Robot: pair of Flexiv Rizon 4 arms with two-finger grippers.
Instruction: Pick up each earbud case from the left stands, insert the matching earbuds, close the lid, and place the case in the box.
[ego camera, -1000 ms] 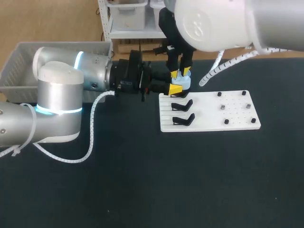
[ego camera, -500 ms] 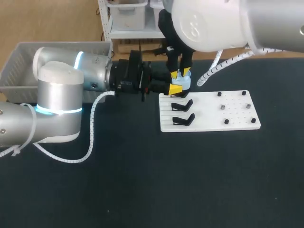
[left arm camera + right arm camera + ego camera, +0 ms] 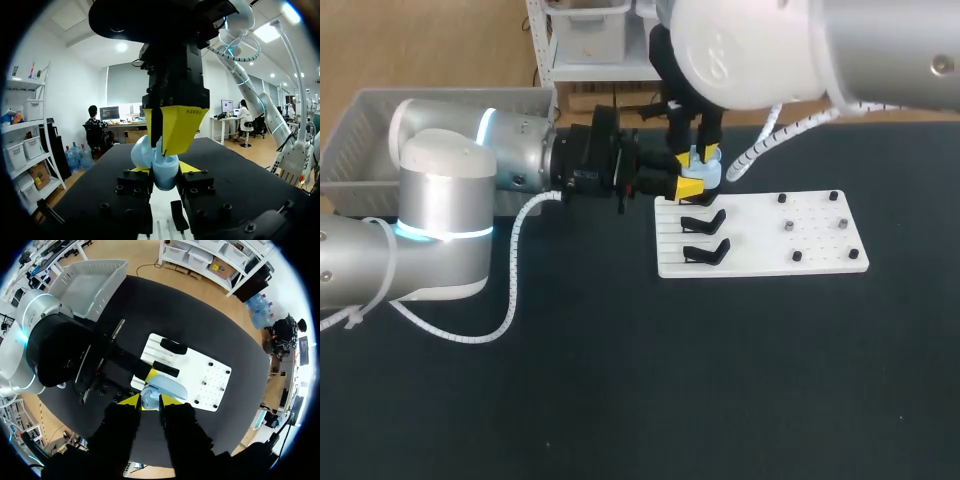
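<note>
One earbud case [image 3: 708, 176]; three black stands [image 3: 703, 221]; one white board [image 3: 760, 245]; one grey box [image 3: 358, 135].

Broad matt black table [image 3: 620, 400], flat, evenly lit from above, far edge running straight

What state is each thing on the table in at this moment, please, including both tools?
earbud case: lid open, held clear of the table.
left tool: shut on the earbud case.
right tool: directly above the case; nearly shut.
middle stand: empty.
front stand: empty.
box: nothing visible inside.
</note>
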